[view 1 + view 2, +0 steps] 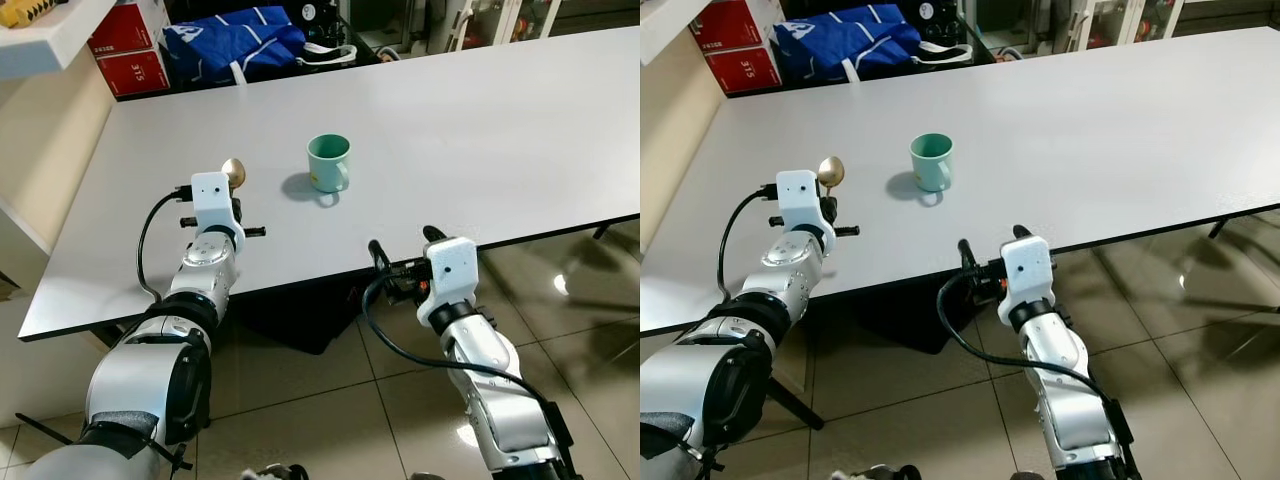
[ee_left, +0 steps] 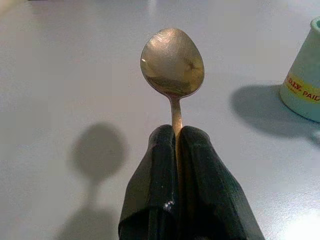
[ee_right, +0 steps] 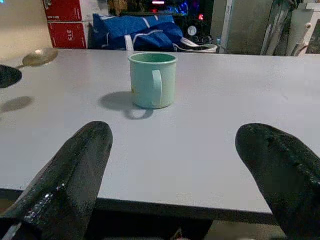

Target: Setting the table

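Table (image 1: 520,130): a long pale grey table with a dark edge; it stands on a glossy tiled floor (image 1: 560,330).
Mug (image 1: 328,162): a mint green mug stands upright on the table, near the middle of the near half, handle turned toward the robot. In the left wrist view a yellow label with red letters shows on its side. It casts a shadow on the table toward the robot's left.
Spoon (image 2: 173,65): a gold-coloured spoon, held by its handle above the table, bowl pointing away from the wrist. Its shadow lies on the table below. It is well left of the mug and does not touch it.
Left gripper (image 2: 177,150): low over the near left part of the table; its jaws are pressed together on the spoon's handle, with the bowl sticking out beyond the tips.
Right gripper (image 3: 175,170): at the near edge of the table, level with the tabletop and pointing at the mug from well short of it. Its jaws stand wide apart and hold nothing.
Blue bag (image 1: 235,42): a blue bag with white straps lies beyond the far edge of the table.
Red boxes (image 1: 130,50): two red boxes are stacked just left of the blue bag.
White shelf (image 1: 50,40): a white shelf juts in at the far left, above the table's corner.
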Tool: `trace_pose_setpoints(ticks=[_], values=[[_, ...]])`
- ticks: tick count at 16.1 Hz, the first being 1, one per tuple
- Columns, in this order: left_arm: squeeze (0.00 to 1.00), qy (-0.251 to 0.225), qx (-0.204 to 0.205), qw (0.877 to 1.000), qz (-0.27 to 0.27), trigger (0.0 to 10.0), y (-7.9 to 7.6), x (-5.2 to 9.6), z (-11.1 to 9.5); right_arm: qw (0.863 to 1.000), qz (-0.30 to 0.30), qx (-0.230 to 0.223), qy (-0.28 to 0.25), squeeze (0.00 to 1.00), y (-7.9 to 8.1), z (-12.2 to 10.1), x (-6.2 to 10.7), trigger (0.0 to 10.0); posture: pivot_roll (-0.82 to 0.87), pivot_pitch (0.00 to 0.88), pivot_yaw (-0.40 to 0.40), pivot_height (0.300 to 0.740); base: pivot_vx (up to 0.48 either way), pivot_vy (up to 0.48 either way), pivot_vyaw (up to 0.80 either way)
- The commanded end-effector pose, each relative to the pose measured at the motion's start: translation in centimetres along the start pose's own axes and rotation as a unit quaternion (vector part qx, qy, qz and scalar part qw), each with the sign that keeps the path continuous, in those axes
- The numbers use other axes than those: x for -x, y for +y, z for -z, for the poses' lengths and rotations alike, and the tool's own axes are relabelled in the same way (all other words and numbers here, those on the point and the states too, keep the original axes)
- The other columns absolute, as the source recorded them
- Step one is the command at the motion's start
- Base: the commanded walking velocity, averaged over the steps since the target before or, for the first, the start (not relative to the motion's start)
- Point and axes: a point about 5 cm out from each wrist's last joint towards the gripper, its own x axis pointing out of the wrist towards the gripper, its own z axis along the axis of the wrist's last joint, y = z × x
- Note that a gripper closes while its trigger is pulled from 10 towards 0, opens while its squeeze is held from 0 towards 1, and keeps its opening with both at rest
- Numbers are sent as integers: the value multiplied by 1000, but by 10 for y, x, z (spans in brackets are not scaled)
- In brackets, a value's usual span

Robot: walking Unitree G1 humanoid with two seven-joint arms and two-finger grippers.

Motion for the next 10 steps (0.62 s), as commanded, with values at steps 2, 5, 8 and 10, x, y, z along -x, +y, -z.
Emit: trace_pose_setpoints(ticks=[2,5,8,10], values=[[0,-20,0,1000,-6,0,-1,-2,-11,1000,-3,1,-4,0,3,-5,0,10000,-285,39,122,740,442,0,0],[0,-24,-1,1000,-4,0,-1,-2,-12,1000,-5,1,-5,0,3,-6,-1,10000,-282,35,123,740,445,0,0],[0,-24,0,1000,-2,0,-2,-3,-13,1000,-6,1,-4,0,2,-6,2,10000,-282,34,124,740,461,0,0],[0,-26,1,1000,-4,0,-3,-3,-13,1000,-11,1,-2,0,2,-6,2,10000,-282,32,124,740,240,0,0]])
